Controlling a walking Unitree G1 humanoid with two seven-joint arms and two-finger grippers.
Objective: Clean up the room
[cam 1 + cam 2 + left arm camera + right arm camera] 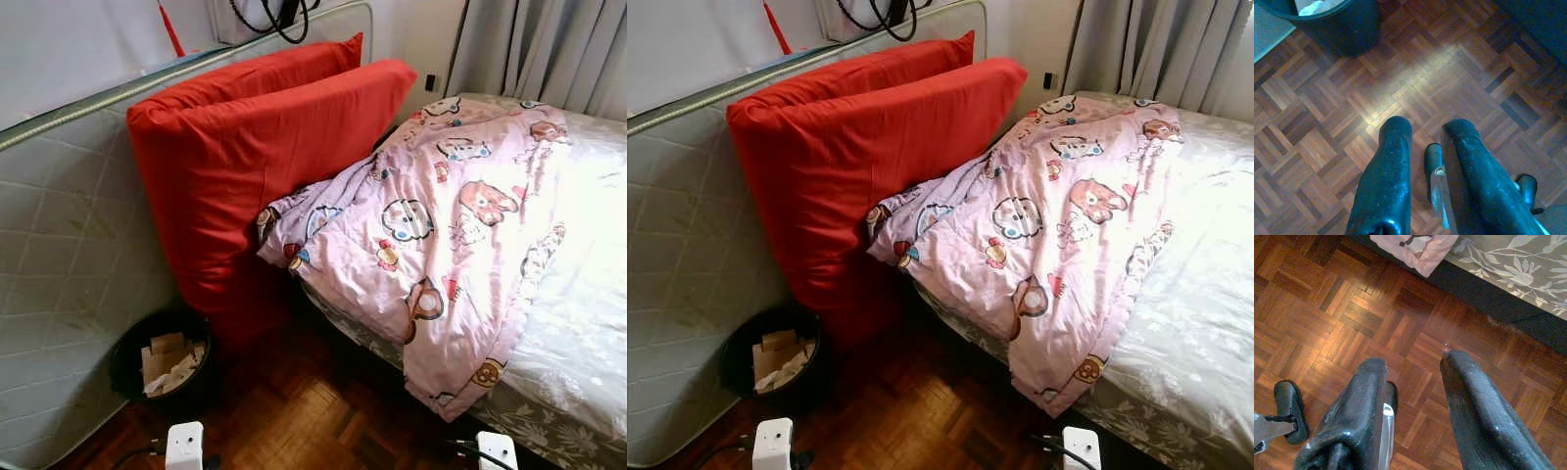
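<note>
A pink cartoon-print quilt (pixel 441 225) lies crumpled across the bed (pixel 588 323), one corner hanging over the side toward the floor. Two big red cushions (pixel 255 157) lean upright against a grey mattress (pixel 59 245) that stands on its edge at the left. Both arms hang low over the parquet floor. My left gripper (pixel 1425 134) is open with nothing between its fingers, a little way from the black bin (pixel 1347 24). My right gripper (pixel 1413 364) is open too, empty, near the bed's edge and the quilt's hanging corner (pixel 1420 249).
A black waste bin (pixel 162 367) holding cardboard and paper scraps stands on the floor between the upright mattress and the cushions. Grey curtains (pixel 549 49) hang behind the bed. Cables (pixel 279 20) dangle on the wall above the cushions. Open parquet (pixel 313 411) lies in front.
</note>
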